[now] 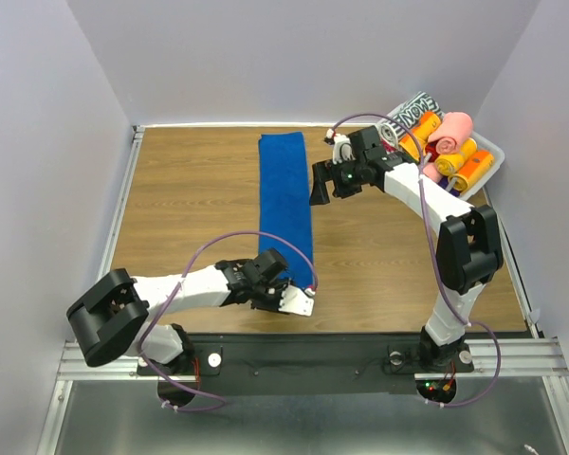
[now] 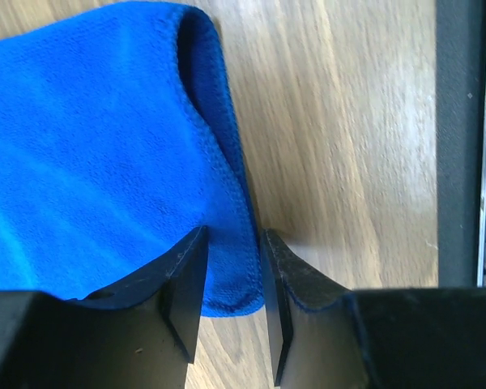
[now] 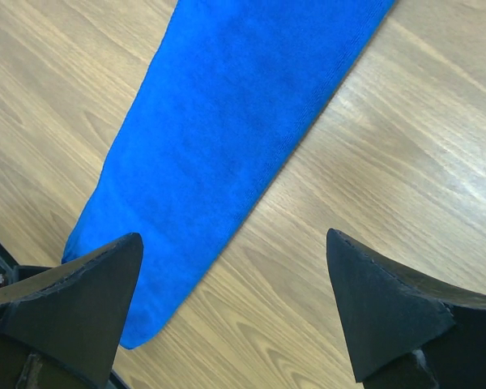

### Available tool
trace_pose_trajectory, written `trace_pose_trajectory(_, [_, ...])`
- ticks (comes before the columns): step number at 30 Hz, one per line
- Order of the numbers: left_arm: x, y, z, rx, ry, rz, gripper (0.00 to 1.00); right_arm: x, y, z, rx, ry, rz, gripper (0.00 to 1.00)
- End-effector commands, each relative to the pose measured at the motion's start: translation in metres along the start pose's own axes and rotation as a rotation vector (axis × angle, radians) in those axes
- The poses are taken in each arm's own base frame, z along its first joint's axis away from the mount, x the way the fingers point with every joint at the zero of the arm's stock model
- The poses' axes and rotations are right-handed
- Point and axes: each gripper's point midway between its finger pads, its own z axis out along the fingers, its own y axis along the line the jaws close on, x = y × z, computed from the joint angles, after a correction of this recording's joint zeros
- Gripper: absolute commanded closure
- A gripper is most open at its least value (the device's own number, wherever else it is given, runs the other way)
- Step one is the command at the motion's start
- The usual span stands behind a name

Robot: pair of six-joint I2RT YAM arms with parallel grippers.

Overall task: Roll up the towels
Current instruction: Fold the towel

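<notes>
The left gripper (image 2: 235,235), low at the near side of the table (image 1: 190,190), is closing on the near right corner of the blue towel (image 1: 284,204), a long strip running near to far. Just right of the strip's far half, the right gripper (image 3: 233,237) hangs spread wide, holding nothing. The pink towel (image 1: 452,133) sits rolled in the bin (image 1: 491,152) at far right.
</notes>
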Motion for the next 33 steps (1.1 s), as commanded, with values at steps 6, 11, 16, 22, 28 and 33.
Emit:
trace_pose_trajectory(6, [0.006,-0.013,0.016,0.086,0.023,-0.002,0.76,-0.028,-0.001,-0.019,0.002,-0.064,-0.033,0.02])
trace_pose_trajectory(11, [0.008,-0.015,0.018,0.107,0.032,-0.005,0.97,-0.027,-0.006,-0.023,0.012,-0.059,-0.036,0.02])
trace_pose_trajectory(16, [-0.014,-0.009,0.004,0.124,-0.019,-0.018,1.0,-0.023,-0.008,-0.025,0.009,-0.054,-0.031,0.03])
trace_pose_trajectory(22, [-0.039,-0.012,-0.019,0.166,-0.082,-0.015,1.0,-0.02,-0.008,-0.03,0.009,-0.054,-0.031,0.03])
trace_pose_trajectory(28, [-0.049,0.013,-0.032,0.142,-0.114,-0.083,1.0,-0.017,-0.009,-0.032,0.003,-0.053,-0.024,0.03])
trace_pose_trajectory(33, [-0.046,0.058,-0.038,0.074,-0.126,-0.116,1.0,-0.016,-0.016,-0.033,0.019,-0.052,-0.014,0.0])
